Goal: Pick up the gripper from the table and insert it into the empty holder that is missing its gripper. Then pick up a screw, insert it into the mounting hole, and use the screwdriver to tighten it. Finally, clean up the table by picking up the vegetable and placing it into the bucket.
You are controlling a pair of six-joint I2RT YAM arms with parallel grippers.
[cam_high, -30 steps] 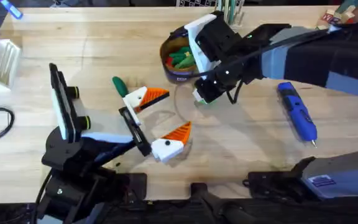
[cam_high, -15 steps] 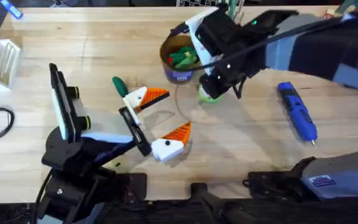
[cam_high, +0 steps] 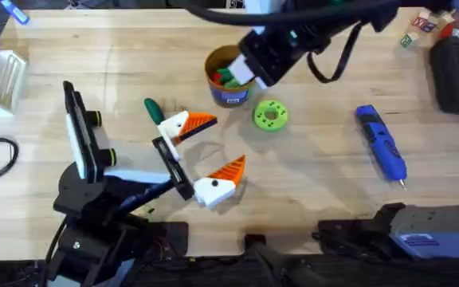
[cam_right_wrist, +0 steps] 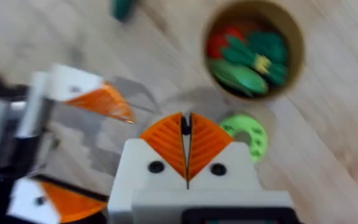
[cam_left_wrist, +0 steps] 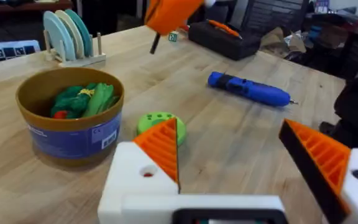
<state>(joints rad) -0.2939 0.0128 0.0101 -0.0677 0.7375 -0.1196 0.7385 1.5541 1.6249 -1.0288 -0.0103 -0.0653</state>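
Up and away goes your right arm: a second ago it hung low over the green disc beside the bucket, and now the right gripper point(cam_high: 255, 65) has lifted toward the top centre of the overhead frame, leaving the bright green disc point(cam_high: 270, 115) uncovered on the table.

Your left gripper point(cam_high: 205, 155) sits parked left of centre, its jaws spread wide with an orange ribbed finger in each white holder point(cam_high: 212, 190), grasping nothing. That wide stance looks like a rest pose, both mounts appearing filled.

The screwdriver point(cam_high: 381, 144) lies flat at right centre, well apart from everything. Its long axis runs from upper left to lower right, with the thin metal tip at the lower-right end, toward the frame's bottom; it looks set aside there, out of the way.

The bucket point(cam_high: 228, 78) stands upright at top centre, just beside your right gripper, and other toy pieces rest inside it, while the vegetable still lies on the table by your left gripper. In the right wrist view one green piece's long axis slants from upper left to lower right across the round opening.

From the right wrist view, your right gripper's orange pads point(cam_right_wrist: 166, 140) are pressed together, clenched on nothing. So the drop is still to come.
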